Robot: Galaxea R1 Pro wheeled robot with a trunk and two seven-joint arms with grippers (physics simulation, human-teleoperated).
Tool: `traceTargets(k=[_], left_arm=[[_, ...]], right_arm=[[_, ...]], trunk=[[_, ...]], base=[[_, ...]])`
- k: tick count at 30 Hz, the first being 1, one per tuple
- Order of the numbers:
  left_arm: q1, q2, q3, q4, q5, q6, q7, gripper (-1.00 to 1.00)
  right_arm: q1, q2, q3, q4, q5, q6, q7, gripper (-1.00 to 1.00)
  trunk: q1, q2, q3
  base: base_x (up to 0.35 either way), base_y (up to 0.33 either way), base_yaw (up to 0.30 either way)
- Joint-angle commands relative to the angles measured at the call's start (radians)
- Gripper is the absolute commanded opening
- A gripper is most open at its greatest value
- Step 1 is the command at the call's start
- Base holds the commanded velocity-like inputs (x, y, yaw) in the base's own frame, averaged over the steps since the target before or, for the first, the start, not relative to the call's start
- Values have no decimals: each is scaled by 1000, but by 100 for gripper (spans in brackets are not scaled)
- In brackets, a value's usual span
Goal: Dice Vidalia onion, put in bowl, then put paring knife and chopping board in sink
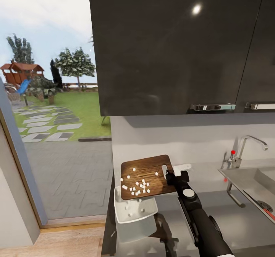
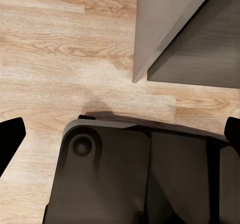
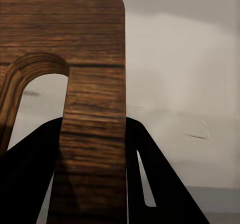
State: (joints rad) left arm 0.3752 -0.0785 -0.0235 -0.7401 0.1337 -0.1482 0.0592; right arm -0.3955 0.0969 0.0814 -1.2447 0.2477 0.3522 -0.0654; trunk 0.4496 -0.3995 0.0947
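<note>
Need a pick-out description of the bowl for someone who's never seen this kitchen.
Start at the dark wall cabinet, then drop to the grey countertop below it. At its window end the right gripper holds the chopping board, strewn with white onion dice, by its handle end. The bowl sits under the board's near edge: white, deep, squarish, already holding a few dice.

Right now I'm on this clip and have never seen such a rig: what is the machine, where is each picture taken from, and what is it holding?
This is a simulated two-armed wheeled robot in a kitchen. The large picture comes from its head camera, looking down over the grey countertop.

There the black right gripper grips the handle end of the wooden chopping board, which is tilted over the white bowl. Small white onion pieces lie on the board; a few are in the bowl. The sink is at the right.

The right wrist camera shows the board's handle slot close up between the fingers. The left wrist camera looks down at the wood floor and the robot's dark base.
</note>
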Motion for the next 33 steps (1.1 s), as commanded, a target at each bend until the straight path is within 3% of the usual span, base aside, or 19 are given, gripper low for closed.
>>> traceTargets(k=[1, 27, 33], left_arm=[[1, 0, -3, -1, 9, -2, 4, 100], [1, 0, -3, 0, 9, -2, 4, 100], [1, 0, -3, 1, 9, -2, 4, 100]], right_arm=[[0, 0, 2, -1, 7, 7, -4, -100], [0, 0, 3, -1, 7, 5, -4, -100], [0, 0, 2, 7, 7, -27, -4, -100]], trunk=[[0, -1, 0], [0, -1, 0], [0, -1, 0]], base=[[0, 0, 0], [0, 0, 0], [0, 0, 0]])
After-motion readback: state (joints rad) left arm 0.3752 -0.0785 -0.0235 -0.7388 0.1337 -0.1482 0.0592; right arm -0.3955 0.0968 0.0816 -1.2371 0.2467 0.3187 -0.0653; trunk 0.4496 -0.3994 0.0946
